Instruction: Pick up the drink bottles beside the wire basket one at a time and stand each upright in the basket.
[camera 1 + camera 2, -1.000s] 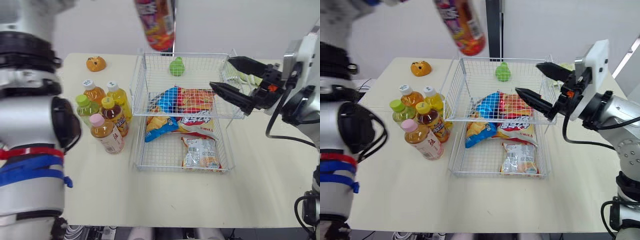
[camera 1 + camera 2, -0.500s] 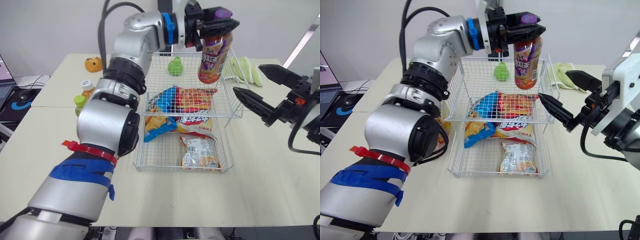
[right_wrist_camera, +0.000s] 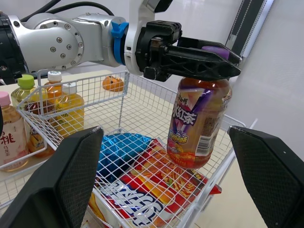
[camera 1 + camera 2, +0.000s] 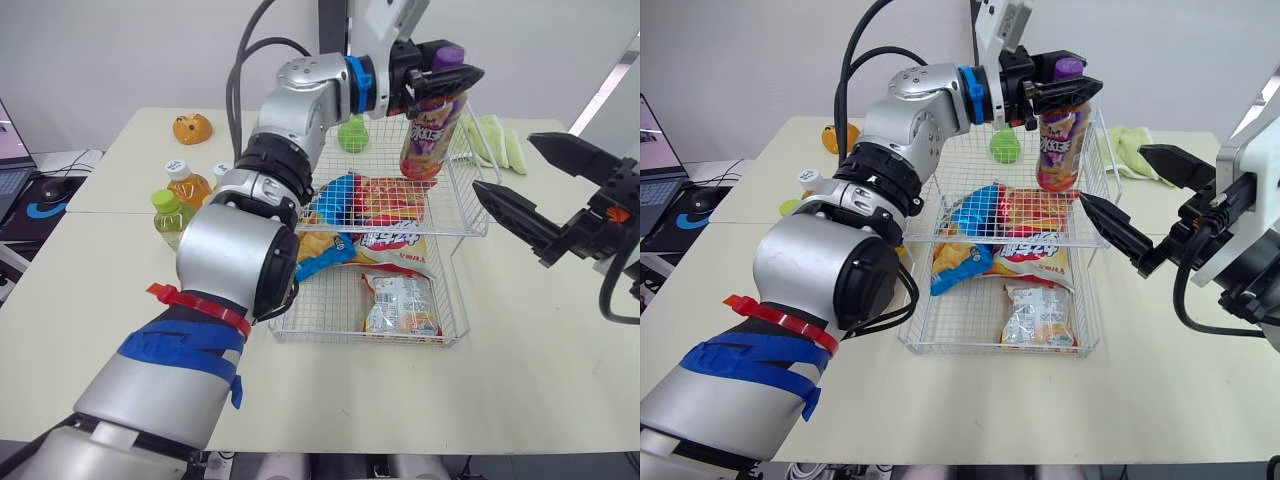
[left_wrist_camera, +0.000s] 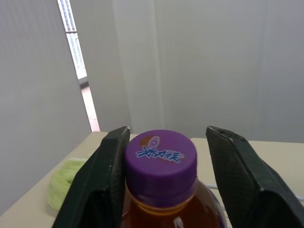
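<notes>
A drink bottle (image 4: 431,130) with a purple cap (image 5: 160,153) and a brown, colourful label stands in the back right corner of the wire basket's (image 4: 283,165) upper tier. My left gripper (image 4: 455,78) is opening around its neck, with one black finger (image 5: 101,183) on each side of the cap. The bottle's base is just above the snack bags, with the tier's wire floor between them. My right gripper (image 4: 510,168) stands open to the right of the basket, holding nothing. Several more bottles (image 4: 185,195) stand left of the basket, partly hidden by my left arm.
Snack bags (image 4: 375,205) lie in the lower tier of the basket, and a green pear-shaped toy (image 4: 352,133) sits at its back. An orange toy (image 4: 190,127) rests at the table's far left, and a green cloth (image 4: 497,135) beyond the basket at the right.
My left arm has brought the bottle from high above the basket's back down into its back right corner. The right gripper has drawn back a little to the right, still open.
</notes>
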You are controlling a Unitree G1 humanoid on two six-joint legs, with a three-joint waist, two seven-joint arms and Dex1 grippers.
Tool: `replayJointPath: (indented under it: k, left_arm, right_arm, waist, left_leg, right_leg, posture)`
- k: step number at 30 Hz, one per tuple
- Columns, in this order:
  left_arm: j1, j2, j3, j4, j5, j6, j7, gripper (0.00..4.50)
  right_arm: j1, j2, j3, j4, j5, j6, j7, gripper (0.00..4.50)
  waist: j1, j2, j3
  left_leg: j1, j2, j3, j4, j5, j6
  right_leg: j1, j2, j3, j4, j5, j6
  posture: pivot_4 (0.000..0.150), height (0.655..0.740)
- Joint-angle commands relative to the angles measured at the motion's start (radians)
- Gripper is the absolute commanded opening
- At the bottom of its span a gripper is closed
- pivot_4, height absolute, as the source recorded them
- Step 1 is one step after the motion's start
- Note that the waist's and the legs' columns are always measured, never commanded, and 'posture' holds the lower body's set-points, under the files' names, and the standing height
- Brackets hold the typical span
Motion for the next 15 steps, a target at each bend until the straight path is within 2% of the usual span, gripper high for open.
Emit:
replayJointPath:
  k: [1, 3, 11, 15]
  left_arm:
    - [-0.060, 0.015, 0.058, -0.027, -0.040, 0.001, -0.026, 3.76]
    - [-0.065, 0.036, 0.078, -0.031, -0.046, 0.009, -0.026, 4.41]
    - [0.020, 0.213, 0.130, -0.149, -0.081, 0.078, -0.108, 4.46]
    - [0.129, 0.335, 0.155, -0.273, -0.085, 0.131, -0.039, 4.46]
  right_arm:
    - [-0.004, -0.021, -0.024, -0.002, 0.013, -0.047, 0.009, 4.50]
    - [-0.009, -0.025, -0.009, 0.009, 0.012, -0.061, 0.022, 4.50]
    - [-0.051, -0.033, 0.103, 0.048, -0.013, -0.108, 0.122, 4.50]
    - [-0.112, -0.019, 0.197, 0.070, -0.016, -0.136, 0.235, 4.50]
  waist:
    - [0.000, 0.000, 0.000]
    - [0.000, 0.000, 0.000]
    - [-0.010, 0.001, 0.000]
    - [-0.010, 0.001, 0.000]
  left_leg:
    - [0.000, 0.000, 0.000, 0.000, 0.000, 0.000]
    - [0.000, 0.000, 0.000, 0.000, 0.000, 0.000]
    - [0.002, 0.002, 0.001, 0.000, 0.000, 0.000]
    - [0.002, 0.002, 0.000, 0.001, 0.000, 0.000]
  right_leg:
    - [0.000, 0.000, 0.000, 0.000, 0.000, 0.000]
    - [0.000, 0.000, 0.000, 0.000, 0.000, 0.000]
    - [0.000, 0.002, 0.001, 0.001, 0.000, 0.000]
    - [0.000, 0.002, 0.000, 0.001, 0.000, 0.000]
  posture:
    - [0.150, 0.7400]
    - [0.150, 0.7400]
    - [0.150, 0.7400]
    - [0.150, 0.7400]
